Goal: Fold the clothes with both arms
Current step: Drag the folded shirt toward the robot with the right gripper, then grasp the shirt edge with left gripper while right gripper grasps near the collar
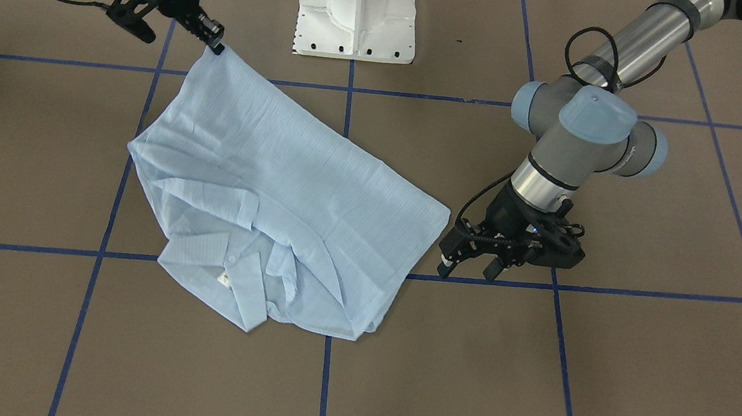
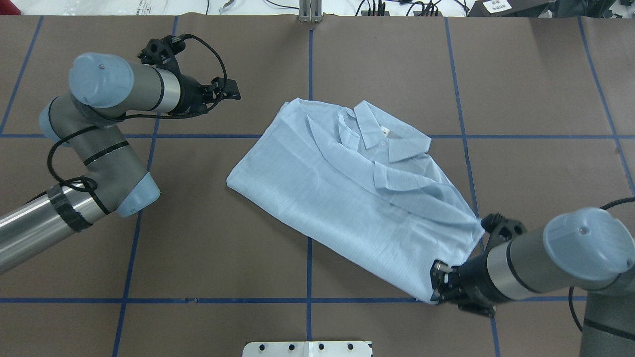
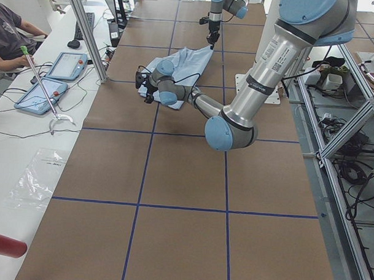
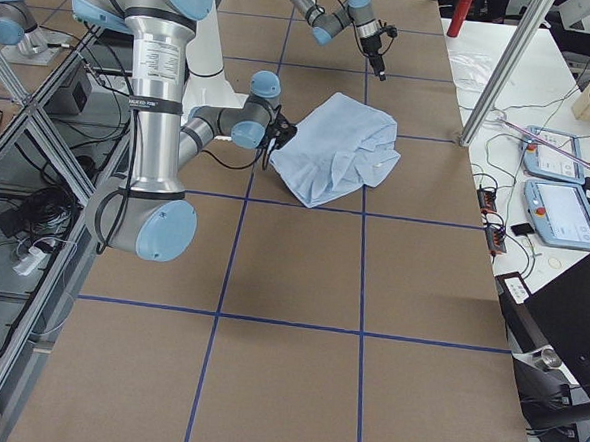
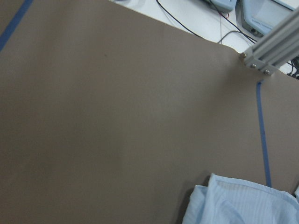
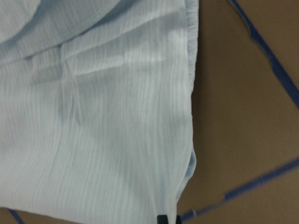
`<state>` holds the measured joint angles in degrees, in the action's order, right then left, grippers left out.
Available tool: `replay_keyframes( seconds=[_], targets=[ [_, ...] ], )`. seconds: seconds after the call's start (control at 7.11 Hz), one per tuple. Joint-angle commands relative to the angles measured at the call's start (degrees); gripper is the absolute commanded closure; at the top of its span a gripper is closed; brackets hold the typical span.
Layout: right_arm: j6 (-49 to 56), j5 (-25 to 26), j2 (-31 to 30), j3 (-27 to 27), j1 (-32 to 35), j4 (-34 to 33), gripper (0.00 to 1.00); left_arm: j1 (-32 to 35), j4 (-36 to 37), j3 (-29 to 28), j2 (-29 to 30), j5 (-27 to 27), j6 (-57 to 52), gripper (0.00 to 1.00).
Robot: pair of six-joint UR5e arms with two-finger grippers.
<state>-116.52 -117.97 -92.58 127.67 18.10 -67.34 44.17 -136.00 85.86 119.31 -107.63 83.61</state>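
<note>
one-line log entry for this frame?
right gripper: shut on shirt corner | left gripper: open, apart from shirt | shirt: half folded on table, collar showing

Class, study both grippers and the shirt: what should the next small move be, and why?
Probably the left gripper should move to the nearest corner of the shirt and close on it. It hangs open, off the cloth, while the right gripper pinches another corner.

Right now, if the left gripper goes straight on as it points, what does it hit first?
Probably the table beside a corner of the shirt: the left gripper tilts down toward it. Depth unclear; it might clip the shirt.
</note>
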Motion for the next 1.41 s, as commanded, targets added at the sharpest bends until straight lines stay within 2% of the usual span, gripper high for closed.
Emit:
replay_keyframes(
  seconds=[0.0, 0.14, 0.28, 0.42, 0.7, 0.84, 0.98, 1.27],
  targets=[
    [-6.15, -5.08, -0.33, 3.19, -10.92, -0.16, 0.74, -1.62, 0.21, 9.20, -4.77, -4.69, 5.33, 0.00],
    [-6.70, -4.72, -0.24, 3.11, -10.37, -0.16, 0.01, -4.50, 0.12, 13.77, -9.14, -5.30, 9.60, 0.00],
    [-6.61, -4.89, -0.23, 3.11, -6.10, -0.16, 0.00, -8.53, 0.21, 14.77, -10.14, -3.22, 14.69, 0.00],
    [-6.44, -5.68, 0.11, 3.19, 1.34, 0.02, 0.00, -12.84, 0.91, 14.78, -10.76, 0.89, 18.66, 0.00],
    [-5.48, -5.60, 7.03, -2.92, 18.38, 0.11, 0.00, -20.41, 8.25, 13.90, -7.63, 5.75, 23.18, 0.01],
    [-1.03, -5.51, 7.93, -5.48, 21.25, 0.02, 0.00, -21.05, 10.91, 12.77, -4.56, 6.46, 23.18, 0.01],
    [1.53, -5.16, 8.11, -6.20, 21.28, 0.02, 0.00, -21.49, 11.11, 11.89, -4.00, 6.64, 23.18, 0.03],
    [1.56, -5.07, 8.47, -6.82, 21.19, 0.11, 0.00, -21.75, 11.02, 10.57, -4.00, 6.65, 23.09, 0.15]
  ],
)
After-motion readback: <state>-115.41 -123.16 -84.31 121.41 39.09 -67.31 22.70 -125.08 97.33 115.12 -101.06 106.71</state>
